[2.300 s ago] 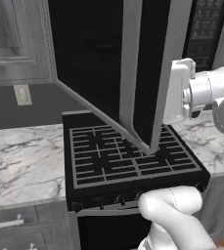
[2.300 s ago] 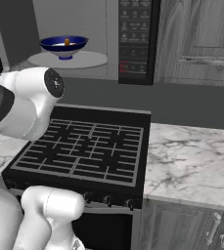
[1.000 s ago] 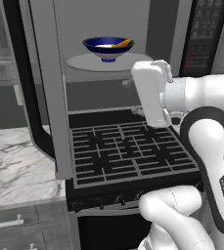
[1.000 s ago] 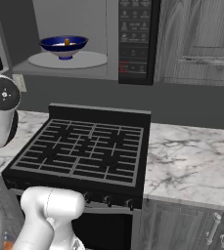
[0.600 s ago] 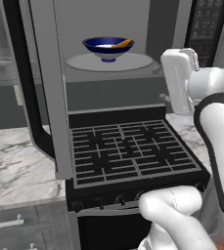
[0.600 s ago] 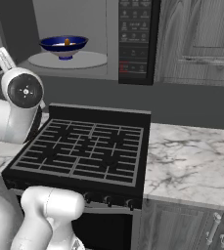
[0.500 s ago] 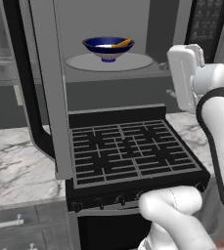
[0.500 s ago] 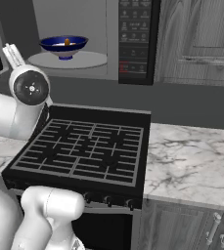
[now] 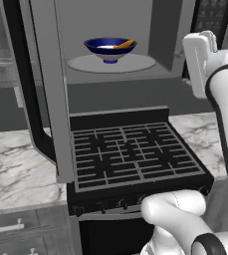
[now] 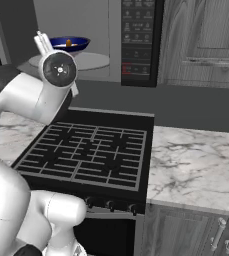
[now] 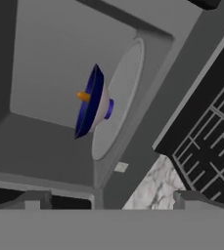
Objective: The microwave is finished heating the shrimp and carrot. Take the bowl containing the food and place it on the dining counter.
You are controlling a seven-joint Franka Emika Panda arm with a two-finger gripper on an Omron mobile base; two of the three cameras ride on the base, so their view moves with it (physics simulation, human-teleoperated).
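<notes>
That small deep-blue footed bowl mid-turntable looks light, rigid and slick, so I'd pinch its rim with the wide-open, empty end effector.

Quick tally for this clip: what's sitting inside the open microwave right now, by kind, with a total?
Turntable: 1
Blue bowl: 1, standing on the turntable
Orange food piece showing above the bowl's rim: 1, likely the carrot; anything else in the bowl is hidden
Total: 3

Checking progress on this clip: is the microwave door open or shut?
Open. The microwave door is swung out left, exposing the bowl on the turntable.
</notes>
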